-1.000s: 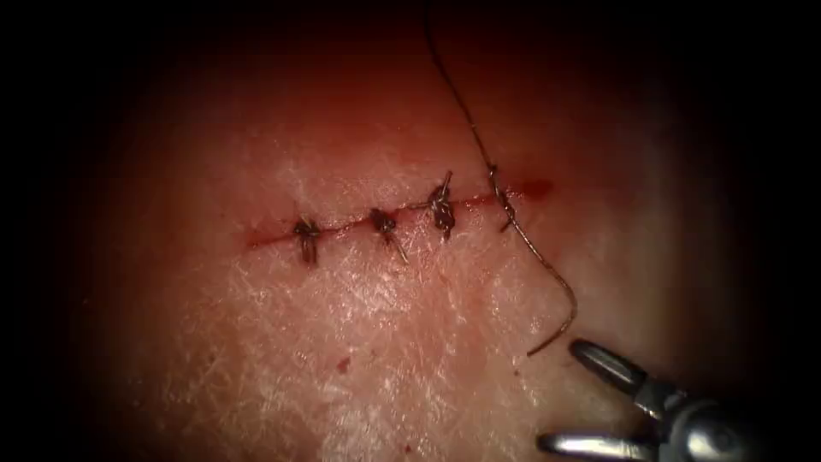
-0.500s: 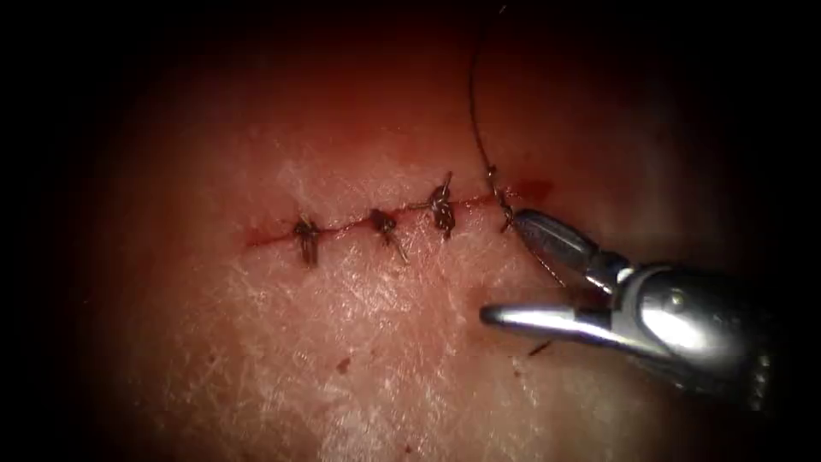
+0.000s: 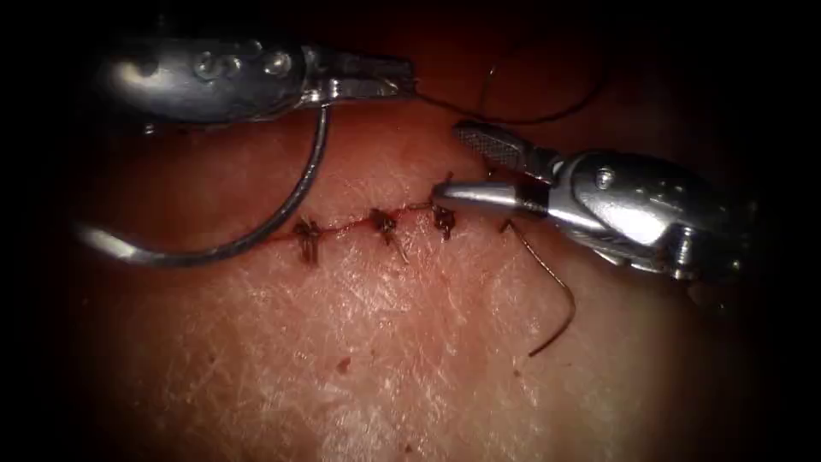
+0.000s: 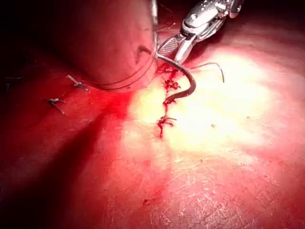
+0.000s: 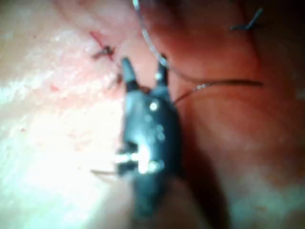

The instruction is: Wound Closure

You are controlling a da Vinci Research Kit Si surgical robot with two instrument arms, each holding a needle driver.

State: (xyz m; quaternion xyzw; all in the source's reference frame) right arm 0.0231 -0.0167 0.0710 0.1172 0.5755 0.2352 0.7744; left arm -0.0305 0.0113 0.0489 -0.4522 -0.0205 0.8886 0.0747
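Note:
The tissue (image 3: 385,359) has a level cut (image 3: 342,228) with three tied knots (image 3: 385,224). My left tool (image 3: 406,84) is above the cut's left half, shut on the curved needle (image 3: 184,256) near its thread end. The needle hangs clear of the tissue, its point low at far left. Thread (image 3: 513,120) runs right from the left tool's tip. My right tool (image 3: 457,164) stands open at the cut's right end, one jaw on each side of the strand rising from the fourth stitch. It holds nothing. The left wrist view shows the needle (image 4: 190,76) and the right tool (image 4: 166,51).
A loose thread tail (image 3: 560,295) curls on the tissue below the cut's right end. Red fluid marks the cut line. Cut thread ends (image 4: 55,102) lie on the tissue away from the cut. The right tool (image 5: 143,64) shows open beside a thread (image 5: 224,84).
The right tool rose from the lower right to the cut's right end, staying open. The left tool came in at upper left carrying the needle, and the thread above the cut went slack.

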